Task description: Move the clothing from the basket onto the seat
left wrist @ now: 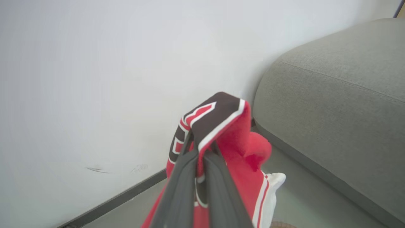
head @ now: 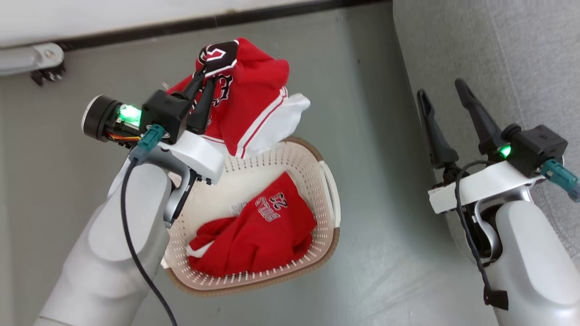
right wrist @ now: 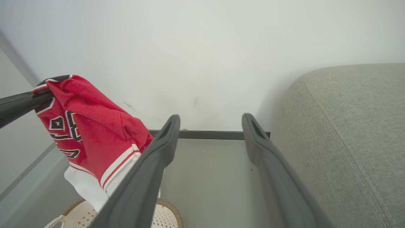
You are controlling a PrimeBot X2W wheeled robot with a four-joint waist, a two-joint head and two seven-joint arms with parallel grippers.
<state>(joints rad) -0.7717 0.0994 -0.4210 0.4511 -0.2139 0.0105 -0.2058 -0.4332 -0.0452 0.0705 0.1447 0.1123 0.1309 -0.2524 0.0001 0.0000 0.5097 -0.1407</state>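
My left gripper [head: 205,72] is shut on a red garment [head: 244,104] with black-and-white lettering and white striped trim, which hangs above the far rim of the basket [head: 328,190]. In the left wrist view the fingers [left wrist: 202,152] pinch the garment's black patch [left wrist: 218,110]. A second red garment [head: 258,235] marked "23" lies inside the cream basket. My right gripper [head: 443,88] is open and holds nothing, raised at the edge of the grey seat [head: 512,54]. The right wrist view has the held garment [right wrist: 95,129] at left and the seat [right wrist: 348,133] at right.
A white wall with a dark baseboard [head: 190,25] runs along the far side. Grey floor [head: 371,136] lies between basket and seat. A pale metal fixture [head: 31,59] sits by the wall at upper left.
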